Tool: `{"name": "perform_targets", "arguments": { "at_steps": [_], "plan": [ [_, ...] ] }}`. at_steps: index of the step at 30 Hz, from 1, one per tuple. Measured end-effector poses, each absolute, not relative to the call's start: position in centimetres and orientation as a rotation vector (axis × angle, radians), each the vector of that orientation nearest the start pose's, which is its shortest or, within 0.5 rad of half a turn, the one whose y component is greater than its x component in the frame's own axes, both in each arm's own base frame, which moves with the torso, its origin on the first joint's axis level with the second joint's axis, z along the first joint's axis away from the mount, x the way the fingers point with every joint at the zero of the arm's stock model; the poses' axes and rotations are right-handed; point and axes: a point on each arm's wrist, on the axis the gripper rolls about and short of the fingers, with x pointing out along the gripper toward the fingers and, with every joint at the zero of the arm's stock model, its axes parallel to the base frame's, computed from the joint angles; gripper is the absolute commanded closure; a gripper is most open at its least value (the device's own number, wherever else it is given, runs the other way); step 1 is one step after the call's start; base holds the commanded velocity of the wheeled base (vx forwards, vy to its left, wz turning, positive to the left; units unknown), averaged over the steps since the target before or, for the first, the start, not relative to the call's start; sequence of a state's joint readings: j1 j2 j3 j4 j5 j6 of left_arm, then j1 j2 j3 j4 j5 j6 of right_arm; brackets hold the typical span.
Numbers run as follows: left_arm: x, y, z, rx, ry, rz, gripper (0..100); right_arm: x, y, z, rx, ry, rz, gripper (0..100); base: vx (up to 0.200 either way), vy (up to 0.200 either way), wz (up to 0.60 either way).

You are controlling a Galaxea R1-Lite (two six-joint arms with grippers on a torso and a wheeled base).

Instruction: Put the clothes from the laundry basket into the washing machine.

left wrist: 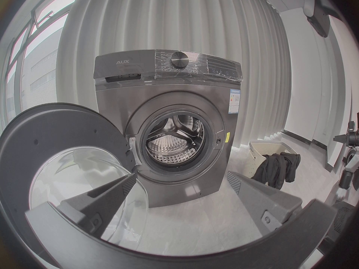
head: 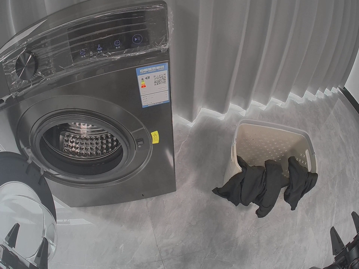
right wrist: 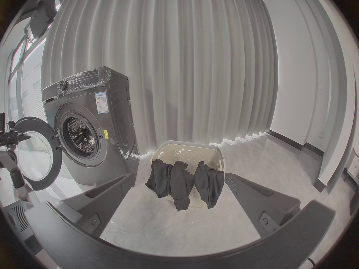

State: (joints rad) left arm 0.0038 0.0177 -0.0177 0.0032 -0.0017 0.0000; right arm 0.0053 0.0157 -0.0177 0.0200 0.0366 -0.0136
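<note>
Black clothes over the laundry basket rim, well apart from the wide-open, empty right end effector.

A white pleated curtain hangs from ceiling to floor across the back of the room; light glows along its hem and spills onto the grey, marble-veined tile floor spreading out in front of the curtain; at the curtain's right end stands a plain white wall with a dark skirting board; at the curtain's other end, tall windows show a building outside
</note>
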Motion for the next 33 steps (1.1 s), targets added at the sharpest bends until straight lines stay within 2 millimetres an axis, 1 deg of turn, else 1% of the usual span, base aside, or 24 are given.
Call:
{"name": "perform_targets", "arguments": {
  "at_steps": [2,13,25,33],
  "plan": [
    [-2.28,-0.01,8.05,0.000,0.003,0.003,0,-2.29,0.07,7.87,-0.013,0.017,0.042,0,0.000,0.000,-0.60],
    [-2.28,-0.01,8.04,0.001,0.004,0.003,0,-2.29,0.07,7.87,-0.013,0.018,0.042,0,0.000,0.000,0.00],
    [-2.28,-0.01,8.03,0.002,0.005,0.002,0,-2.29,0.07,7.87,-0.013,0.018,0.042,0,0.000,-0.200,0.00],
    [-2.28,-0.01,8.05,0.000,0.003,0.004,0,-2.29,0.07,7.87,-0.013,0.018,0.042,0,0.000,0.000,0.00]
  ]
}}
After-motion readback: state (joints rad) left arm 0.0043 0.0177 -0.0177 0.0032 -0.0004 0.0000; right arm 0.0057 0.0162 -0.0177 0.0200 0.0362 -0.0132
